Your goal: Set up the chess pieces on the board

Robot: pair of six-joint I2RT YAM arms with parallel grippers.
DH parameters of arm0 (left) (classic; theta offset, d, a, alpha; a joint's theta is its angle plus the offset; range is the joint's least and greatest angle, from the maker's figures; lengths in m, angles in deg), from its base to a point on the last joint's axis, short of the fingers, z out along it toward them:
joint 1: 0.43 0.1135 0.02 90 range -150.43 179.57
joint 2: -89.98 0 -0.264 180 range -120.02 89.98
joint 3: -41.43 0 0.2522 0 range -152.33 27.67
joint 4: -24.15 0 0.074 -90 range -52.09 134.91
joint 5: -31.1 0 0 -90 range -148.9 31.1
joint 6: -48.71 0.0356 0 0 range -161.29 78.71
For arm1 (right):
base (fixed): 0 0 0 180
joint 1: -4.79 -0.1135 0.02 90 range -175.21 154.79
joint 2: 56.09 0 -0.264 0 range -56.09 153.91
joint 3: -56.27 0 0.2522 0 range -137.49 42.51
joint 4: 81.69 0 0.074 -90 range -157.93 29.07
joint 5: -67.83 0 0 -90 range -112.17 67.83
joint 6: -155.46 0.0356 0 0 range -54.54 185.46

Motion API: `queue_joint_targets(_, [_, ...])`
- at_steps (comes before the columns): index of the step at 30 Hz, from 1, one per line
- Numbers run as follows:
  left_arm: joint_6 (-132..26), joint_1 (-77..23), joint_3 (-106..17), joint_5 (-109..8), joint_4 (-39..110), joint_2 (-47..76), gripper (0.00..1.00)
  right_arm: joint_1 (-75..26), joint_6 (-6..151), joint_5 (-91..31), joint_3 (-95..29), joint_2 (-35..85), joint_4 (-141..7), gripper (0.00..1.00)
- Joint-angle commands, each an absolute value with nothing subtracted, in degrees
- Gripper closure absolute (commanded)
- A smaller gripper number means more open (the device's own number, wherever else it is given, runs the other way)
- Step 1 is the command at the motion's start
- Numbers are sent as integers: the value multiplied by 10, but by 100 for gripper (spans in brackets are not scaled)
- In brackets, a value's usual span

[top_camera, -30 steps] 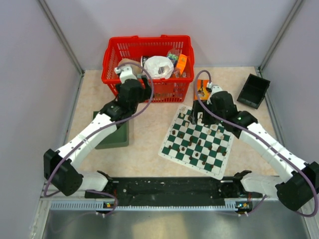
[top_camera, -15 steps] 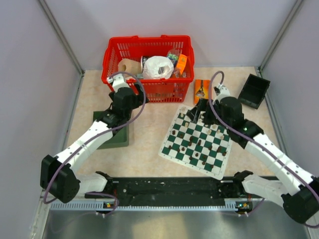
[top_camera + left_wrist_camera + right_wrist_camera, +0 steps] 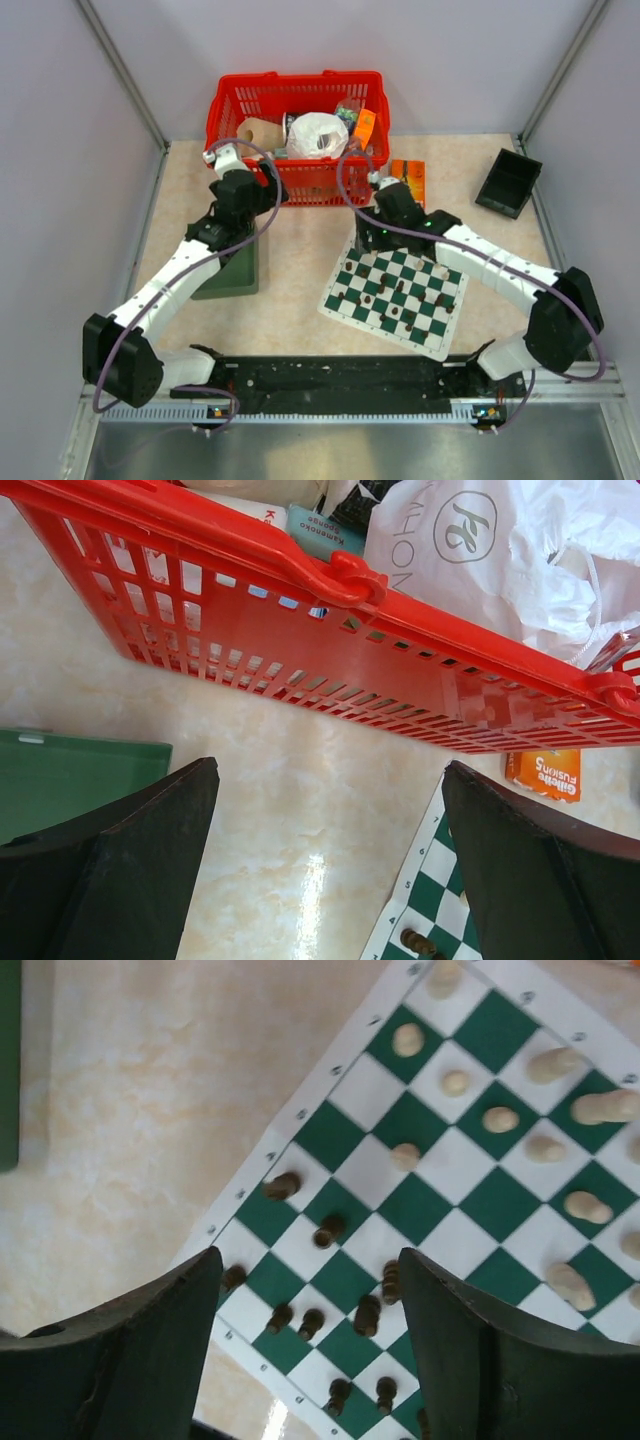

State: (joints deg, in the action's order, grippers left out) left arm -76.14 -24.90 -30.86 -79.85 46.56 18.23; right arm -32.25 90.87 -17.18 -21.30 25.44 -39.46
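The red basket (image 3: 300, 78) is holding a white bag (image 3: 318, 135) and an orange packet (image 3: 364, 125). The chess pieces (image 3: 367, 1315) are standing scattered on the board (image 3: 497, 1203) beneath the right pincer (image 3: 310, 1260), gaping empty; the left pincer (image 3: 328, 780) is hanging wide open, empty, by the basket.

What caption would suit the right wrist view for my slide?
Right gripper hovers open over the board, dark and cream chess pieces scattered on it.

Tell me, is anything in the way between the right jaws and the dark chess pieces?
Nothing visible. The right gripper hangs open above the board, and the dark pieces stand right below its jaws, uncovered.
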Motion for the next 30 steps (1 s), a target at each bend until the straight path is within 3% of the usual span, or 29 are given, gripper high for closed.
queue_joint_targets(1, [-768, -235, -316, -785, 452, 192, 1, -405, 878, -159, -257, 266, -390, 32])
queue_joint_targets(12, [-770, -224, -274, -868, 462, 241, 1, -509, 924, -130, -264, 357, -381, 47])
queue_joint_targets(30, [-788, -199, -248, -884, 471, 270, 1, -523, 953, -148, -274, 432, -378, 60])
